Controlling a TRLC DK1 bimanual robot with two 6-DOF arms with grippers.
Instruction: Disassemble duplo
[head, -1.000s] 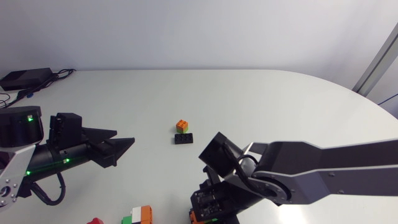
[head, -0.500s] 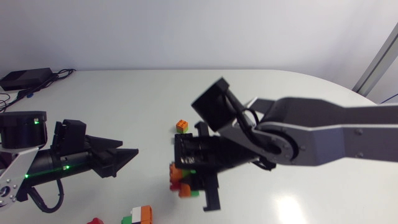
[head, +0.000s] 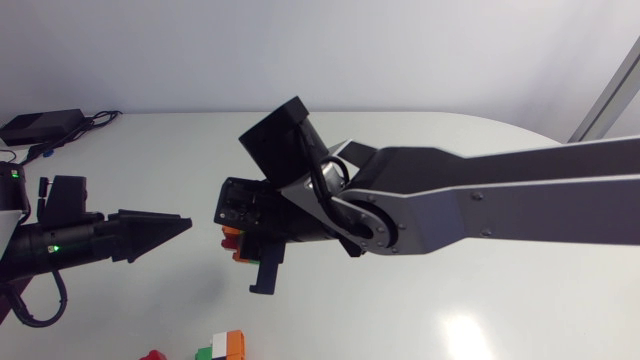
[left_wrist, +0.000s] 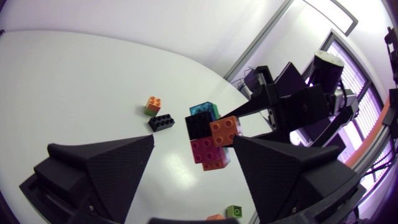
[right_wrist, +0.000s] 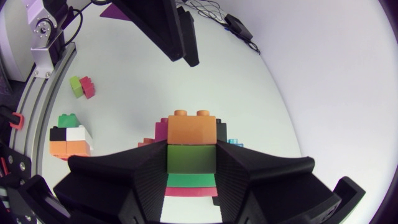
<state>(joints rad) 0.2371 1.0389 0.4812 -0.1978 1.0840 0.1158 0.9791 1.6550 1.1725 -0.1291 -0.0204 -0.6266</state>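
White tabletop (head: 430, 140), plain and rounded at its far edge, carries the work. Above it the right pincer (right_wrist: 191, 163), matte black, is clenched on a multi-coloured block of plastic duplo bricks (right_wrist: 191, 127). Both wedge fingers press the block's flanks. An orange brick stands proud of the fingertips, with dark green and bright green layers between the fingers. The block is held up off the surface.

Facing it, the left pincer (left_wrist: 194, 142) is released, fingers spread wide. The block hangs just ahead of its tips, in line with the gap, untouched by them.

Further ahead of the left pincer, past the block, a small orange-and-green brick (left_wrist: 152, 104) and a flat black brick (left_wrist: 161, 122) lie just beside each other on the table. Well off to one side of the right pincer sit a white, orange, green and black brick stack (right_wrist: 68, 138) and a green-and-red brick pair (right_wrist: 81, 87).
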